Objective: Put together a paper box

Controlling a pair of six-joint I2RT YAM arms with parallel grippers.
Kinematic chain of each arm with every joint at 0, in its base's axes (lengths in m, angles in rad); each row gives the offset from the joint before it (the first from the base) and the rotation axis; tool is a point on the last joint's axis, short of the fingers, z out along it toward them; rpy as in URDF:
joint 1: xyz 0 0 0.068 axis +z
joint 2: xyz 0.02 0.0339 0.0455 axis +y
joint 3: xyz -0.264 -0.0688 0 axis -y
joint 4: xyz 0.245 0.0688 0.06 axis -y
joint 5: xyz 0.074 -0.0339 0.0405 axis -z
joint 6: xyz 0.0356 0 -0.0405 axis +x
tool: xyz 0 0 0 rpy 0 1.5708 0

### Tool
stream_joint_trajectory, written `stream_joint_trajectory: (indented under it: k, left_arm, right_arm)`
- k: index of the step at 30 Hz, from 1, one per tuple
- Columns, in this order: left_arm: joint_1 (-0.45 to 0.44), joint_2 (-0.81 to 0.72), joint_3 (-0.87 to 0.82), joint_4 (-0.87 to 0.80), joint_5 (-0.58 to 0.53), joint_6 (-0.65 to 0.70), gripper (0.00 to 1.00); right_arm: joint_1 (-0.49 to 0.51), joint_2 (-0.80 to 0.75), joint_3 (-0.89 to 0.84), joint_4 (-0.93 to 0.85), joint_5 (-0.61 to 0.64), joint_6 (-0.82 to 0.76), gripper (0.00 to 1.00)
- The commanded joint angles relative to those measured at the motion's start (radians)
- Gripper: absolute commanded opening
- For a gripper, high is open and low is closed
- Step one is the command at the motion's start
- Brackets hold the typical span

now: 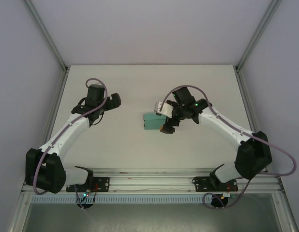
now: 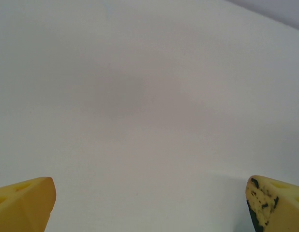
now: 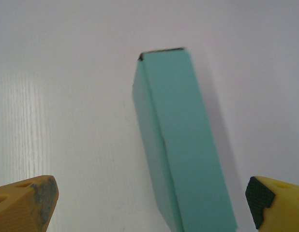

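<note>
Right wrist: our right gripper [image 3: 152, 205] spread wide, holding nothing; paper box [image 3: 181, 140], folded up, lies between its fingers, running beyond. Left gripper [image 2: 149, 205] likewise spread, empty. We judge assembly nearly finished; next, a closing press.

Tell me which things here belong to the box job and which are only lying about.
Job:
box
right gripper, open, facing it
left gripper, open

Not the job:
table
frame posts
</note>
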Motion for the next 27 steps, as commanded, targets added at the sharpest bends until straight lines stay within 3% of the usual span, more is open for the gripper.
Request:
stream_joint_trajectory:
  k: [1,5,12,27]
  left_arm:
    - [0.010,-0.052,-0.048,0.057,-0.026,0.005,1.00]
    - [0.010,-0.082,-0.079,0.066,-0.034,0.010,1.00]
    - [0.010,-0.099,-0.089,0.035,-0.049,0.022,1.00]
    - [0.010,-0.116,-0.134,0.049,-0.036,0.011,1.00]
  right_arm:
    - [0.029,0.072,0.083,-0.127,0.075,-0.121,1.00]
    - [0.067,0.183,0.167,-0.171,0.175,-0.123,1.00]
    - [0.101,0.342,0.279,-0.238,0.276,-0.105,0.89]
    - [0.116,0.409,0.292,-0.157,0.371,-0.046,0.49]
